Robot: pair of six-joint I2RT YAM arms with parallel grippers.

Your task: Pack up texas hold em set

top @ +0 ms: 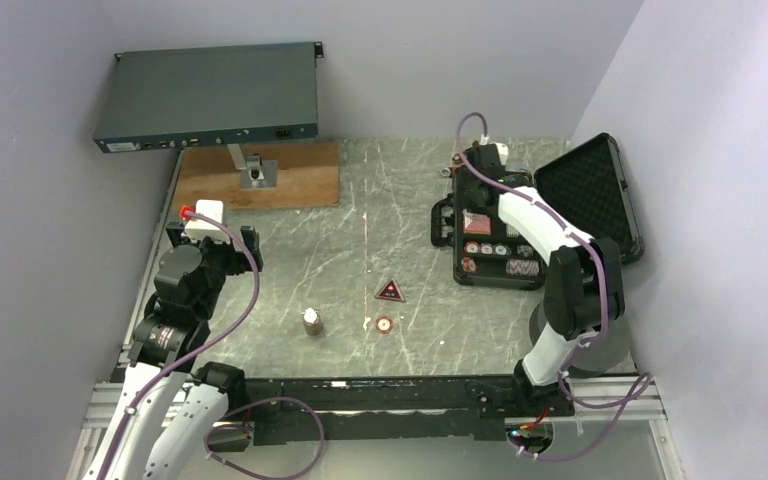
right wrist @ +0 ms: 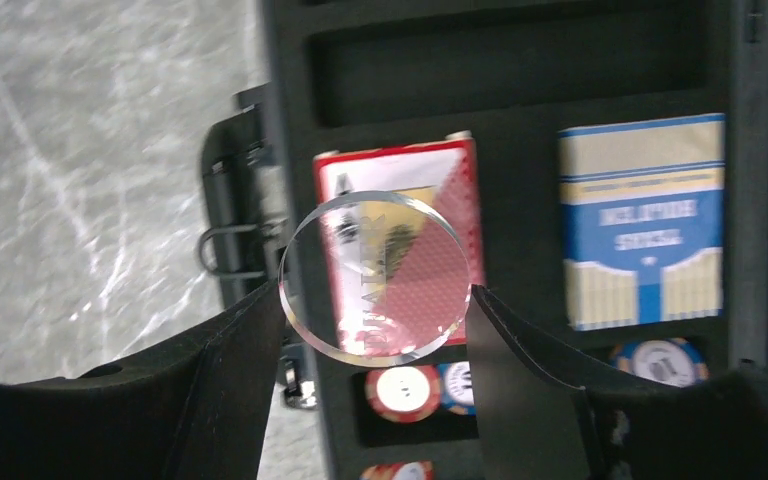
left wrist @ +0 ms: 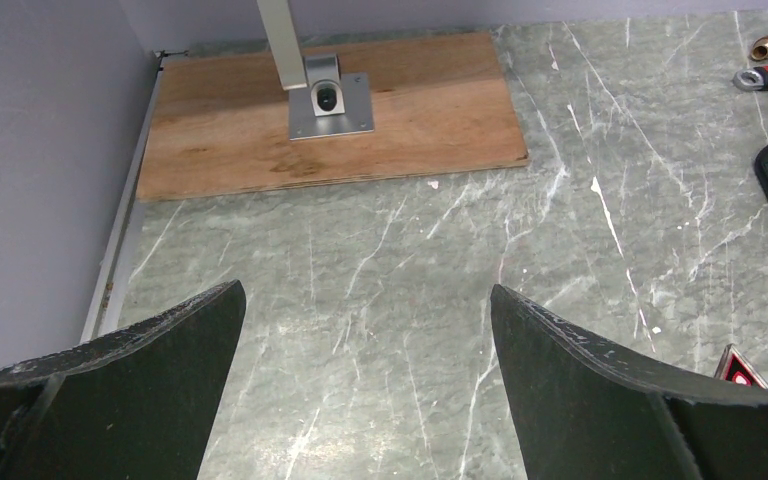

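While my two arms sit well apart, I count one open case [top: 480,262], two card decks in it, three loose pieces on the table [top: 360,215], and one clear disc [right wrist: 372,277] in my grasp. The red deck [right wrist: 392,165] and the blue deck [right wrist: 643,225] lie side by side in their pockets. Chips [right wrist: 403,388] fill the slots below them; four faces show from my right wrist, and I cannot count the rest. Out on the stone lie one red triangular marker [top: 391,291], one single chip [top: 384,324] and one small brown piece [top: 312,321].

My right arm [top: 545,222] stretches forward over the case, wrist turned down. My right gripper [right wrist: 375,300] is closed part-way, the disc pinched edge to edge between both fingers [right wrist: 230,370], held above the red deck and apart from it.

My left arm [top: 185,280] is folded near the left edge. My left gripper [left wrist: 365,300] is spread wide with nothing in it, above bare table, facing the wooden board [left wrist: 240,130].
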